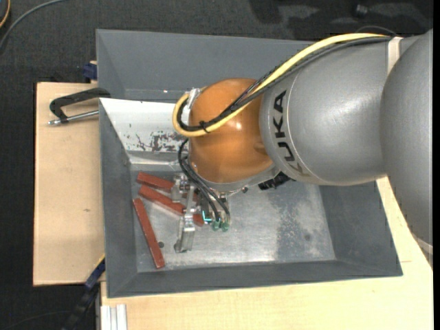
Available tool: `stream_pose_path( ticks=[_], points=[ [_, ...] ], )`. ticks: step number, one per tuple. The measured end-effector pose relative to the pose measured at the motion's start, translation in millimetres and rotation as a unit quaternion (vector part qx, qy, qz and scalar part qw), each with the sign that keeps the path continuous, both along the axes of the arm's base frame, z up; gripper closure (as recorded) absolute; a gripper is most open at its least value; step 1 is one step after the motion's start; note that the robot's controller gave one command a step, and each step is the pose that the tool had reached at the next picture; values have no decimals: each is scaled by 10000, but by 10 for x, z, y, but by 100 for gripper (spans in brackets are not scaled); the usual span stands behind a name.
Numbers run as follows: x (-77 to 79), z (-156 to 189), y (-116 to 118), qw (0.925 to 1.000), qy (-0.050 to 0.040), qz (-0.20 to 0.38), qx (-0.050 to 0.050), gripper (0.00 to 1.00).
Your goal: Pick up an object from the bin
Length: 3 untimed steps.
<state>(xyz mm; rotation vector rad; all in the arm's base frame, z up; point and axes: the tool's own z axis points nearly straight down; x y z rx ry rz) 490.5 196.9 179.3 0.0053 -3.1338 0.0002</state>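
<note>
My gripper (184,236) reaches down from under the orange wrist cover into the left half of the bin. It stands among several red-handled pieces on the bin floor. A short red piece (199,218) lies right against the gripper. Two red handles (155,181) (159,201) lie side by side just left of it, pointing toward it. A long red bar (148,233) runs diagonally along the bin's left wall, a little to the gripper's left. The cover hides the upper part of the gripper.
The arm and its orange cover with yellow and black cables hang over the bin's middle and right. Bare bin floor shows to the right of the gripper, toward the front right corner.
</note>
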Motion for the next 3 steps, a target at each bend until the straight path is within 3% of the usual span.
stream_pose_path(
  ticks=[1,2,3],
  points=[
    [773,-1118,126,9988,-57,-494,14,0],
    [767,-759,215,9981,-75,-617,25,0],
    [827,-695,111,9853,-59,-1708,10,0]
  ],
)
